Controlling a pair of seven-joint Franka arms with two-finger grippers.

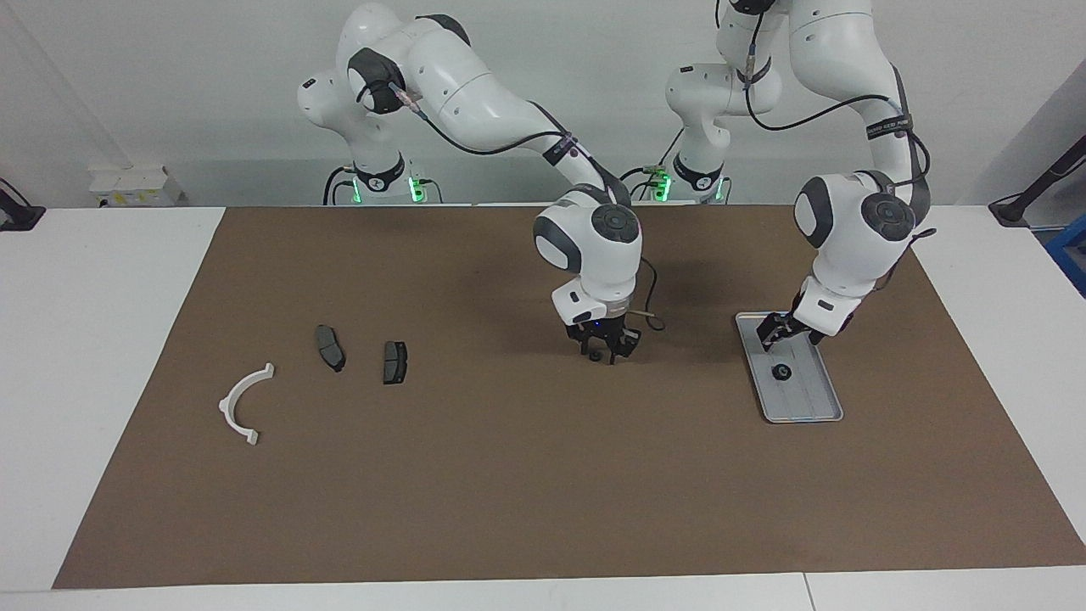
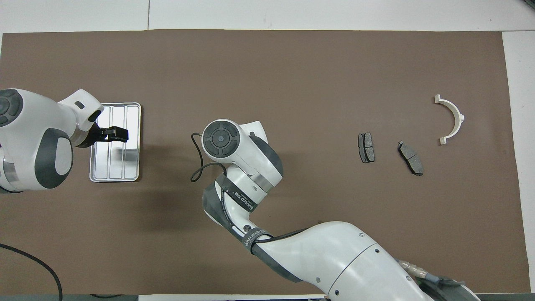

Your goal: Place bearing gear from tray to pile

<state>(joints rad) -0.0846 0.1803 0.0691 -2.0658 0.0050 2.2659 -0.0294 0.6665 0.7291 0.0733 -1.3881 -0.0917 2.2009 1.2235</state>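
A dark band on the right arm's forearm carried white lettering, seen in the overhead view but too small to read with confidence.

The right gripper [image 1: 604, 350] stood low over the middle of the brown mat [image 1: 543, 475], its fingertips drawn in narrow around a small black bearing gear [image 1: 596, 356] that sat on the mat – whether they pressed on it I could not tell.

The left gripper [image 1: 770, 333] hung over the end of the tray [image 1: 806, 413] nearer the robots, holding nothing; its fingers stood wide open. A second small black gear [image 1: 780, 372] lay in the tray, apart from that gripper.

The pile lay well away, toward the right arm's end of the table – a white arc [image 1: 243, 406] and two dark pads [image 1: 330, 347] [image 1: 394, 361], all apart from one another. Only bare mat lay between the right gripper and the pads.
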